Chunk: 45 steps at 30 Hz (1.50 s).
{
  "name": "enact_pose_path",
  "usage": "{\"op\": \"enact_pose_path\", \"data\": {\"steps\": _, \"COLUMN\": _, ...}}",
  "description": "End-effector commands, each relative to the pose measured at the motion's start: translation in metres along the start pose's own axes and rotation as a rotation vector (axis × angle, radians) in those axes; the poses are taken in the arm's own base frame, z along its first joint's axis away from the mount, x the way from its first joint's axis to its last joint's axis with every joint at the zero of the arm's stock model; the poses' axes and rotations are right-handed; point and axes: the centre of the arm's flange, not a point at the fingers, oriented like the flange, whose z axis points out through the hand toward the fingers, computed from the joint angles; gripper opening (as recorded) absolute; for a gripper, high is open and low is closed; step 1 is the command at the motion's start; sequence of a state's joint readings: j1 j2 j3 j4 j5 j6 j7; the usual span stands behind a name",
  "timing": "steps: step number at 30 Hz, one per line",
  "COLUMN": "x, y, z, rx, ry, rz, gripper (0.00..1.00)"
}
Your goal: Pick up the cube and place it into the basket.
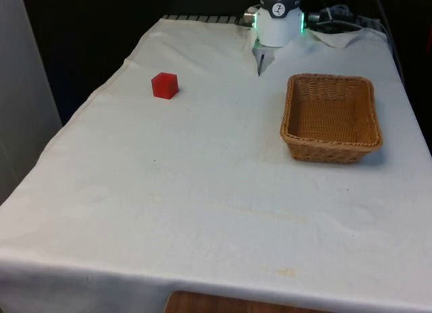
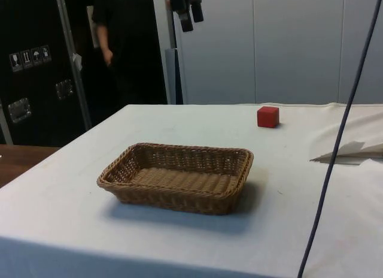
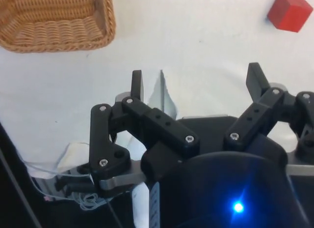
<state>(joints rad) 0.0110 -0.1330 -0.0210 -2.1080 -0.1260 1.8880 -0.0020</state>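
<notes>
Tool [image 3: 195,85] spread wide, high above table [image 1: 216,191], well off cube [image 1: 165,85]. Risk: off-centre descent probably nudges cube further from basket [image 1: 331,117].

You have no readable words or numbers here, just a round white logo badge on the robot's base and small white handling-symbol stickers [image 2: 29,57] on the dark cabinet [image 2: 36,80] in the side view, their pictograms indistinct.

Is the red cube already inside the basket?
No, the red cube sits on the white cloth, well apart from the empty wicker basket.
</notes>
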Motion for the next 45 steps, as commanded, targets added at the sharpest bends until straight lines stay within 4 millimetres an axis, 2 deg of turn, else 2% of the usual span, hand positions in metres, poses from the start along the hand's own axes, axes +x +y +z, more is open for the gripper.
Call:
{"op": "enact_pose_path", "data": {"steps": 1, "x": -0.004, "y": 0.004, "z": 0.002, "rx": -0.01, "ry": 0.009, "rz": 0.0, "gripper": 1.0}}
{"op": "enact_pose_path", "data": {"steps": 12, "x": -0.022, "y": 0.02, "z": 0.025, "rx": -0.018, "ry": -0.015, "rz": 0.002, "gripper": 1.0}}
{"op": "enact_pose_path", "data": {"steps": 20, "x": -0.045, "y": 0.038, "z": 0.047, "rx": -0.029, "ry": 0.015, "rz": 0.005, "gripper": 1.0}}
{"op": "enact_pose_path", "data": {"steps": 28, "x": -0.062, "y": 0.048, "z": 0.067, "rx": -0.027, "ry": 0.041, "rz": 0.013, "gripper": 1.0}}
{"op": "enact_pose_path", "data": {"steps": 29, "x": -0.059, "y": 0.045, "z": 0.066, "rx": -0.022, "ry": 0.025, "rz": 0.014, "gripper": 1.0}}
{"op": "enact_pose_path", "data": {"steps": 35, "x": -0.077, "y": 0.056, "z": 0.083, "rx": -0.022, "ry": 0.066, "rz": 0.019, "gripper": 1.0}}
{"op": "enact_pose_path", "data": {"steps": 37, "x": -0.076, "y": 0.054, "z": 0.084, "rx": -0.017, "ry": 0.054, "rz": 0.022, "gripper": 1.0}}
{"op": "enact_pose_path", "data": {"steps": 45, "x": -0.092, "y": 0.069, "z": 0.105, "rx": -0.015, "ry": 0.093, "rz": 0.029, "gripper": 1.0}}
